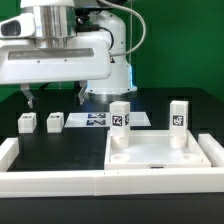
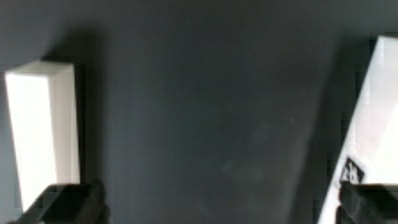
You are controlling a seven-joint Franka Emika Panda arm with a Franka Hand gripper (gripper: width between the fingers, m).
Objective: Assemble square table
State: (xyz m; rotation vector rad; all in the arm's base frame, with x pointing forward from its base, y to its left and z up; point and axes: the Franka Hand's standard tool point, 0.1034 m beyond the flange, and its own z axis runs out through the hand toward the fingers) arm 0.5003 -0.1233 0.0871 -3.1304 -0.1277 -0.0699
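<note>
The square table top lies at the exterior view's right, with two white tagged legs standing upright in its far corners. Two more legs lie loose on the dark table at the left. My gripper hangs open above those loose legs and touches neither. In the wrist view the gripper has only dark table between its fingertips. A white piece lies to one side and a white edge to the other; which parts they are is unclear.
The marker board lies flat behind the table top, between the loose legs and the standing ones. A low white border rail runs along the front and turns up the left side. The arm's white base stands at the back.
</note>
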